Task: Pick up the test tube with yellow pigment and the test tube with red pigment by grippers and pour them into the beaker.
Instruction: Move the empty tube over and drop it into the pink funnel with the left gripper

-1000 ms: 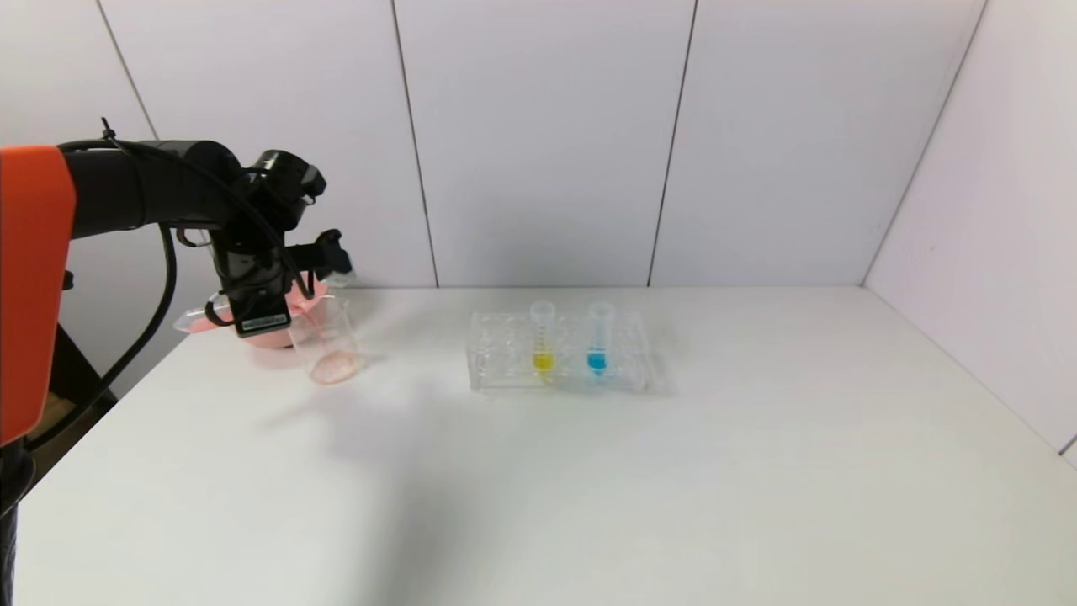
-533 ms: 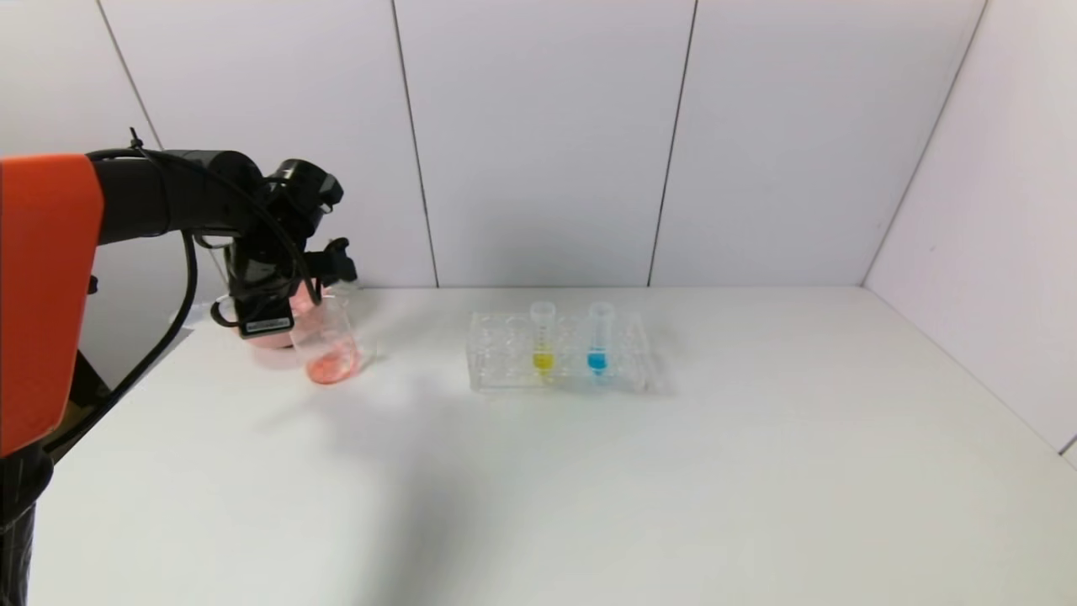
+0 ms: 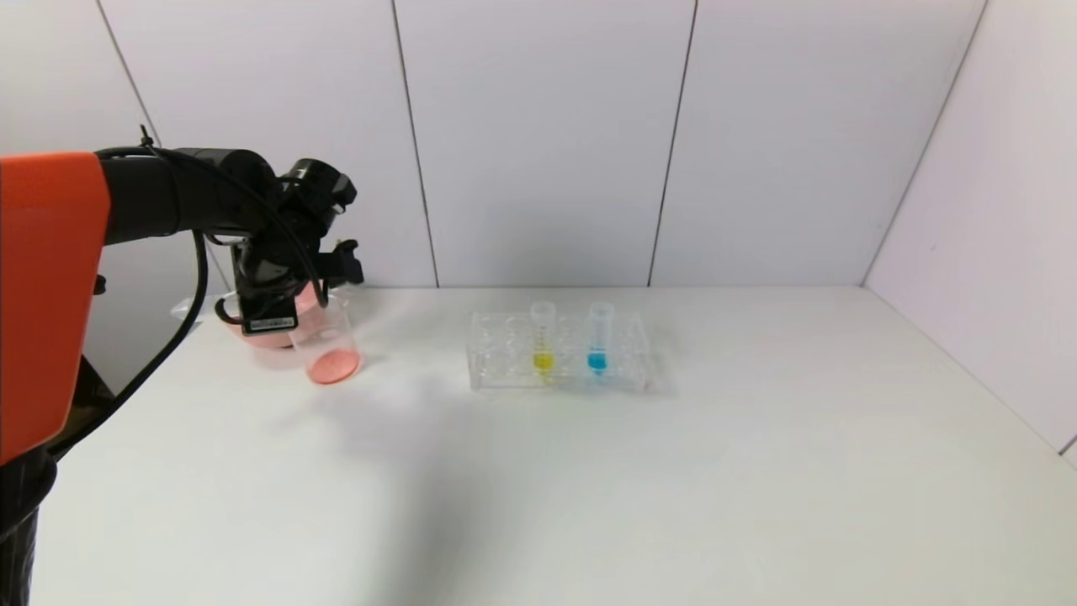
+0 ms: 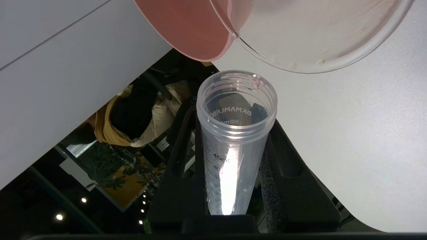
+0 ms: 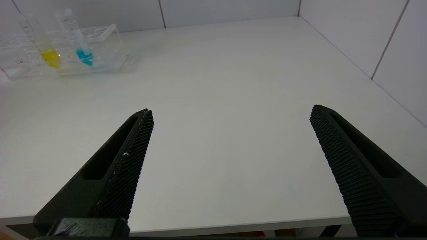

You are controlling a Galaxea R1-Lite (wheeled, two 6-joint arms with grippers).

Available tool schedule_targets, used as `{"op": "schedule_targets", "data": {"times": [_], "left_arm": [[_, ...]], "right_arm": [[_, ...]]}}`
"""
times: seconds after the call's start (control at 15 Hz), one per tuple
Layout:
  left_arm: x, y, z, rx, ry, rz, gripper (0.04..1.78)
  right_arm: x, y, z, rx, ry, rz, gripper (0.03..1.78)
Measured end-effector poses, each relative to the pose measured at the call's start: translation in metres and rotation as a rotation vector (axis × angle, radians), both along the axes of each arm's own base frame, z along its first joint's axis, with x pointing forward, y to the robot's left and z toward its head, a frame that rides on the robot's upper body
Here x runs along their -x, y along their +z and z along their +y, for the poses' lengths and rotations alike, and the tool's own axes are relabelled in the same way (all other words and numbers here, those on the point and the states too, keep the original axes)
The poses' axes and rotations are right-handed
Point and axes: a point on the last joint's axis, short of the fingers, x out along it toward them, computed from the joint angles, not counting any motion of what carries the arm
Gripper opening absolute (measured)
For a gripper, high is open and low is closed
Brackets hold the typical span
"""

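The test tube with red pigment (image 4: 236,140) is pinched in the left gripper (image 3: 290,290), emptied, its mouth just beside the beaker (image 3: 330,347) holding red liquid; the pink bowl (image 4: 186,26) is largely hidden. The test tube with yellow pigment (image 3: 543,337) stands racked. Right gripper (image 5: 230,160) jaws spread.

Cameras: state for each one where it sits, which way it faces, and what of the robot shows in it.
Head: high on the robot, facing forward and down at the white table; left arm shows over the beaker.
Left wrist: looks along the left gripper, shut on the emptied tube, at the beaker and pink bowl.
Right wrist: low at the table edge; right gripper open.
Shared: head and right wrist both show the yellow tube.
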Motion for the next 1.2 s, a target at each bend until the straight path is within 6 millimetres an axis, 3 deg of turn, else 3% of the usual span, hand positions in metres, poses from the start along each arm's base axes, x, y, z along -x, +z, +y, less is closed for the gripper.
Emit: {"op": "schedule_targets", "data": {"times": [0.27, 0.67, 1.0, 1.2], "left_arm": [[0.009, 0.016, 0.020, 0.182, -0.011, -0.041, 0.47], [0.022, 0.041, 0.049, 0.696, 0.182, -0.260, 0.47], [0.027, 0.049, 0.068, 0.921, 0.402, -0.552, 0.47], [0.027, 0.044, 0.074, 0.998, 0.505, -0.764, 0.47]], "right_arm": [[0.000, 0.000, 0.000, 0.000, 0.000, 0.000, 1.71], [0.000, 0.000, 0.000, 0.000, 0.000, -0.001, 1.71], [0.000, 0.000, 0.000, 0.000, 0.000, 0.000, 1.71], [0.000, 0.000, 0.000, 0.000, 0.000, 0.000, 1.71]]}}
